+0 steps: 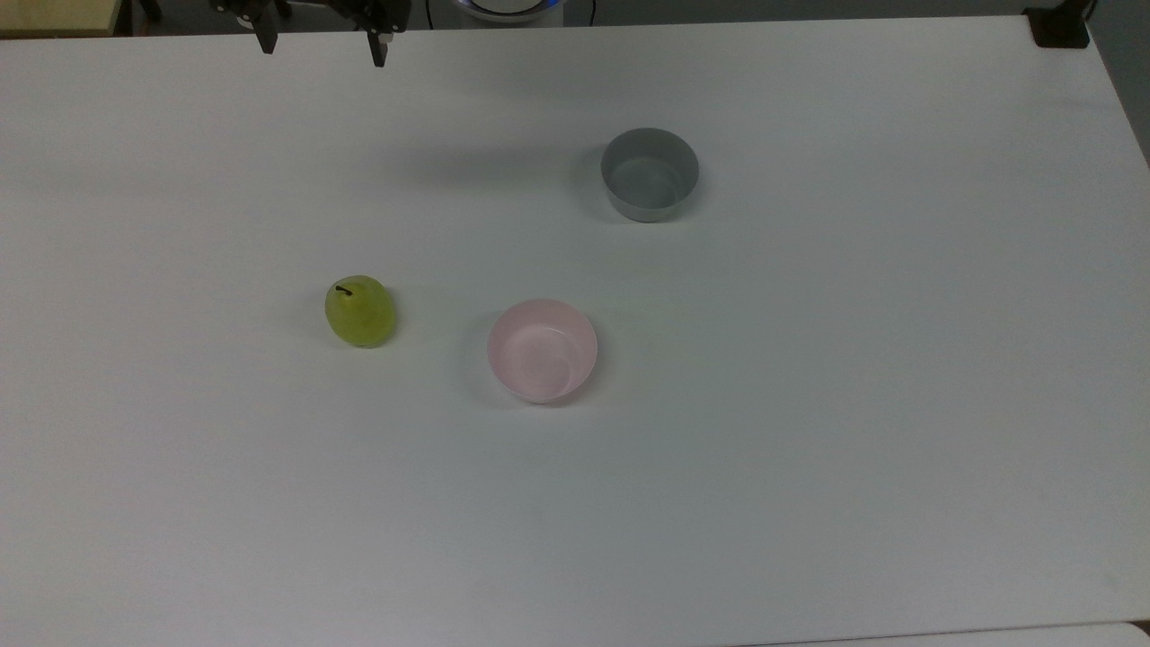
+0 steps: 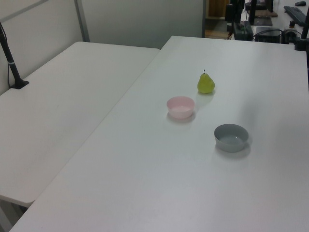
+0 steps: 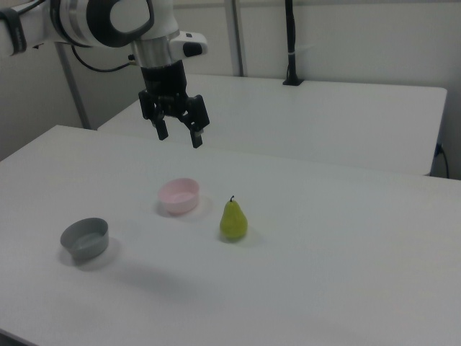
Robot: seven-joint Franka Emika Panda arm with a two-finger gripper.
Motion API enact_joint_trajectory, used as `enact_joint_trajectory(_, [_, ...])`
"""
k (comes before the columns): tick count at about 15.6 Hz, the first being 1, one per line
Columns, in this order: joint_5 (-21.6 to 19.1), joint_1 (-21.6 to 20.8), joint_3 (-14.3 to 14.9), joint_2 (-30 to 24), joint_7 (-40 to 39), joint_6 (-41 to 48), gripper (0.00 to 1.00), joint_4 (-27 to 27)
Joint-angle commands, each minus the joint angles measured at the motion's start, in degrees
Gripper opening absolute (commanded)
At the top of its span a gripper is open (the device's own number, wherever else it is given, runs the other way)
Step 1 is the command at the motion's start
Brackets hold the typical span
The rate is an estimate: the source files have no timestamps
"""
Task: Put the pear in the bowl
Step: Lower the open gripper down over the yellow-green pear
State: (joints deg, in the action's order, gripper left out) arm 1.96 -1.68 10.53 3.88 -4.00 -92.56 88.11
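The yellow-green pear (image 1: 359,311) stands upright on the white table (image 1: 809,449), dark stem up; it also shows in the left view (image 2: 206,83) and the right view (image 3: 233,219). The pale pink bowl (image 1: 542,350) sits beside it, on the top view's right, empty (image 2: 180,107) (image 3: 179,195). My gripper (image 3: 180,135) hangs open high above the table with nothing between its fingers, above and in front of the pink bowl in the right view. In the top view the gripper (image 1: 322,48) is at the upper edge, far from the pear.
A grey bowl (image 1: 650,173) stands empty further back on the top view's right (image 2: 231,137) (image 3: 85,238). A second white table (image 2: 58,111) adjoins this one. A black post (image 3: 291,43) stands on that other table.
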Motion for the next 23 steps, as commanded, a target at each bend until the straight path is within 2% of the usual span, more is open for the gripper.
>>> enact_joint_trajectory(1, [-0.64,-0.69,0.63,-0.98,-1.27,0.81,1.0,1.1])
enact_joint_trajectory(10, [-0.73,-0.61,0.9,0.86,-5.59,-0.16,1.0,0.92])
enact_joint_trajectory(16, [-1.52,0.97,1.16,8.59,-5.06,-2.96,1.0,-6.01])
enact_joint_trajectory(23, [-1.96,1.77,1.08,15.97,-5.67,-13.59,1.0,-6.37])
